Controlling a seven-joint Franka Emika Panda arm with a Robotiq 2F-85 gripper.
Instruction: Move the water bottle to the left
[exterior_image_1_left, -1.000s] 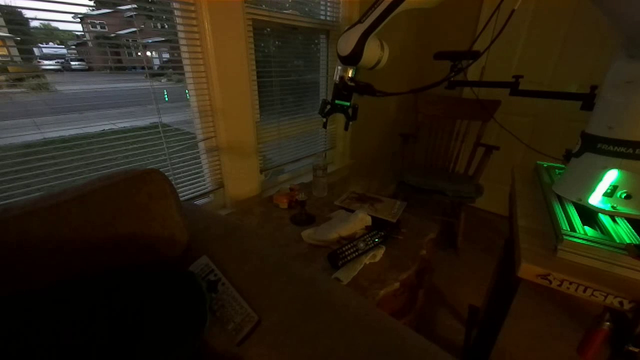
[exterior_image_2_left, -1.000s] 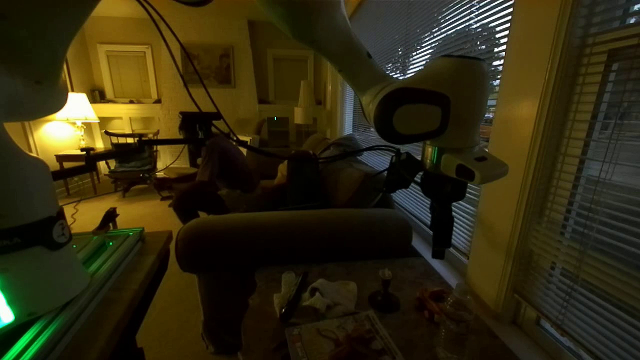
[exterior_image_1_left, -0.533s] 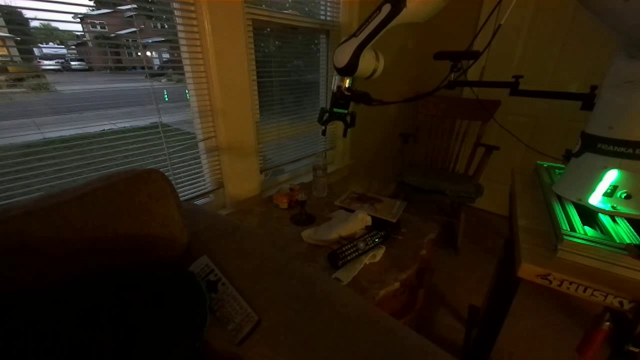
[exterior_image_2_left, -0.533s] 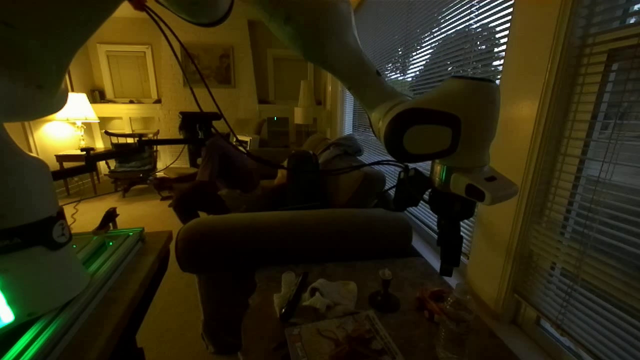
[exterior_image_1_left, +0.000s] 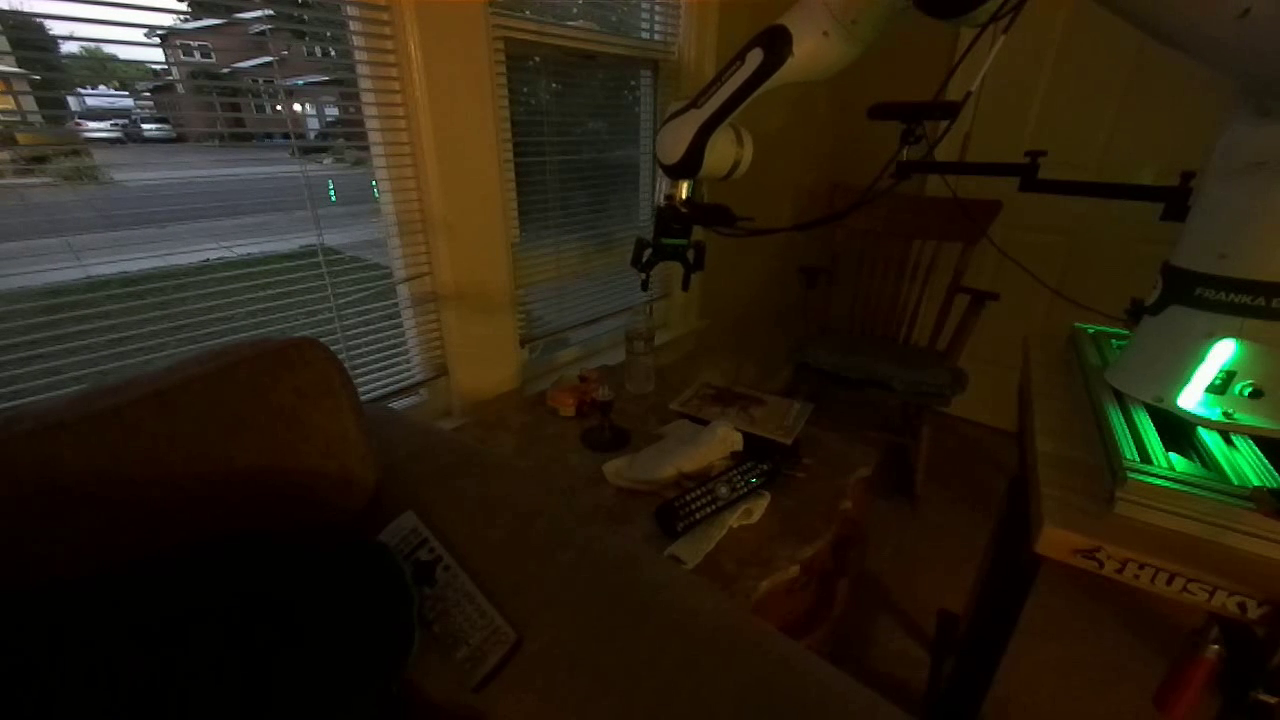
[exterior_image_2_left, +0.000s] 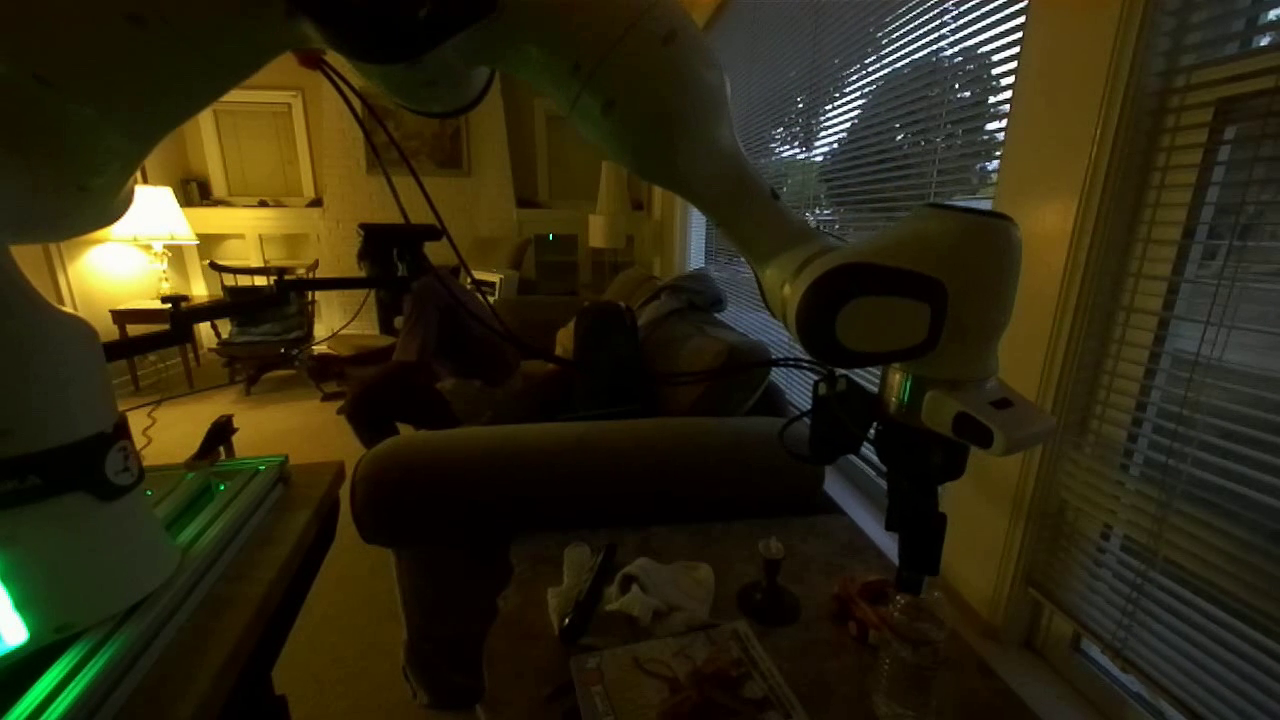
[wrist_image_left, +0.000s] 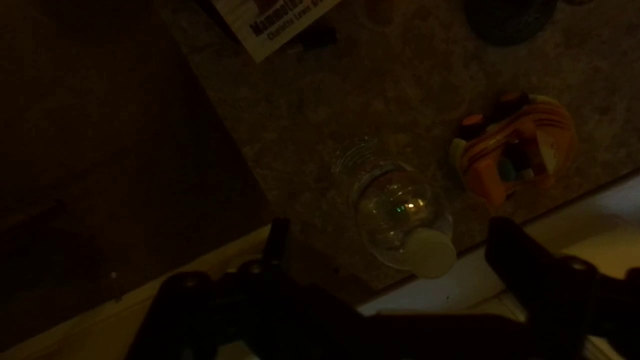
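The clear plastic water bottle with a pale cap stands upright on the dim table near the window. It shows in both exterior views (exterior_image_1_left: 640, 364) (exterior_image_2_left: 908, 655) and in the wrist view (wrist_image_left: 400, 215). My gripper (exterior_image_1_left: 666, 286) points down with its fingers spread, above the bottle. In an exterior view my gripper (exterior_image_2_left: 910, 582) has its fingertips overlapping the bottle's top, but contact cannot be told. In the wrist view the bottle lies between the two fingers of my gripper (wrist_image_left: 390, 226), with gaps on both sides. Nothing is held.
An orange toy (wrist_image_left: 520, 145) and a dark candle holder (exterior_image_1_left: 604, 432) stand beside the bottle. A book (exterior_image_2_left: 690, 675), a white cloth (exterior_image_1_left: 680, 455) and a black remote (exterior_image_1_left: 712, 497) lie on the table. The window sill (wrist_image_left: 445, 285) borders the table; a sofa arm (exterior_image_2_left: 590, 480) stands behind.
My gripper has moved down toward the bottle, drifting slightly left in an exterior view and right in an exterior view. The fingers stay spread. The bottle has not moved.
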